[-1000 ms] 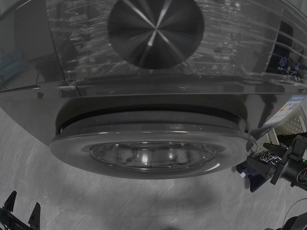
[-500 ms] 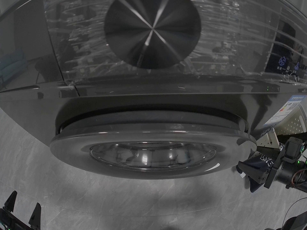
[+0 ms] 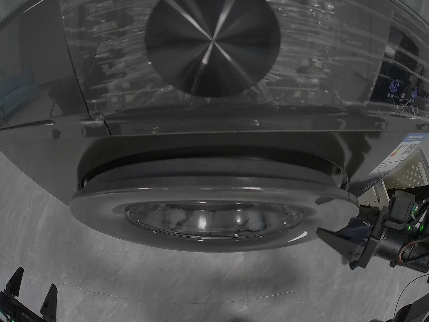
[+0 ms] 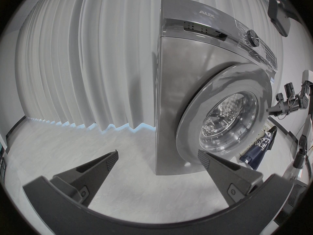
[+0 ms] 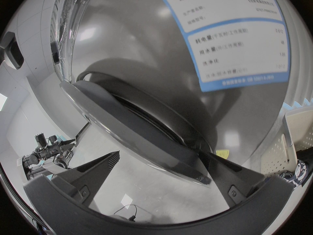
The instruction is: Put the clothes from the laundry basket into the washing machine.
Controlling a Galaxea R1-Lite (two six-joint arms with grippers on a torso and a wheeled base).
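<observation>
- Straddling the door's (image 3: 210,220) right-hand rim, the right gripper (image 5: 158,155) has its jaws spread wide, one finger in front of the rim and one behind; actual contact can't be told.
- Right arm comes in level from the machine's right side.
- Left gripper (image 3: 35,279) is held in the air at about door height, off the machine's left front corner, jaws wide, nothing in them.
- Grey marbled floor (image 3: 134,269); white pleated curtain (image 4: 81,66) behind.
- Washing machine (image 3: 214,126): dark body, round glass door, metal drum visible through it.
- Laundry basket (image 3: 404,180), white and perforated, just right of the machine; navy printed garment (image 4: 257,150) hangs at its side.
</observation>
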